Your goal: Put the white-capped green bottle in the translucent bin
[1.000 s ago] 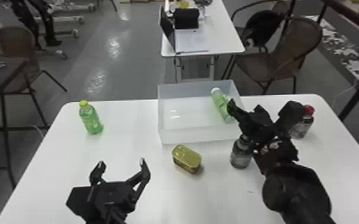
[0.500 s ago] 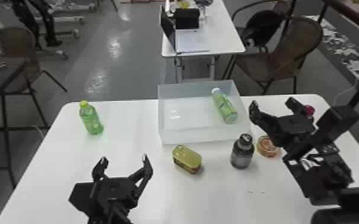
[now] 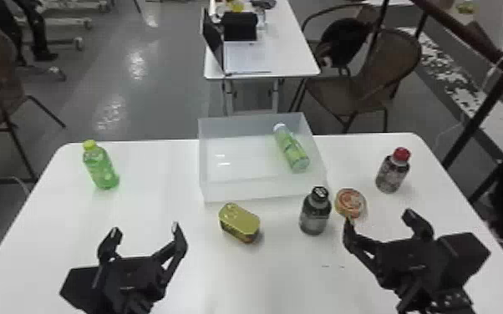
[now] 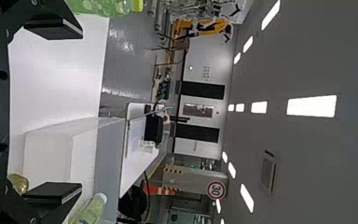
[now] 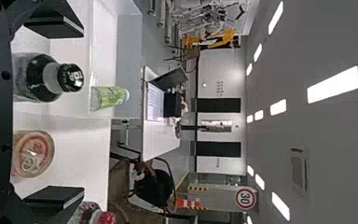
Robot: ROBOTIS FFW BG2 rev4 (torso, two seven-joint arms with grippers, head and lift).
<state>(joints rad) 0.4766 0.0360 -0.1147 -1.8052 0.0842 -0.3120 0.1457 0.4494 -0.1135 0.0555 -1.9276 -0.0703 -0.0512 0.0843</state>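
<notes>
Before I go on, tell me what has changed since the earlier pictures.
The right gripper has drawn back toward the robot, away from the translucent bin. The left gripper has stayed still. No grasp or release shows. The white-capped green bottle still lies in the bin; the yellow-capped bottle, black-capped bottle and gold tin stayed put.

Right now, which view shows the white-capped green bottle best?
The head view, showing the white-capped green bottle whole in the bin. The left wrist view cuts off its bottom; the right wrist view shows it beyond the dark bottle.
</notes>
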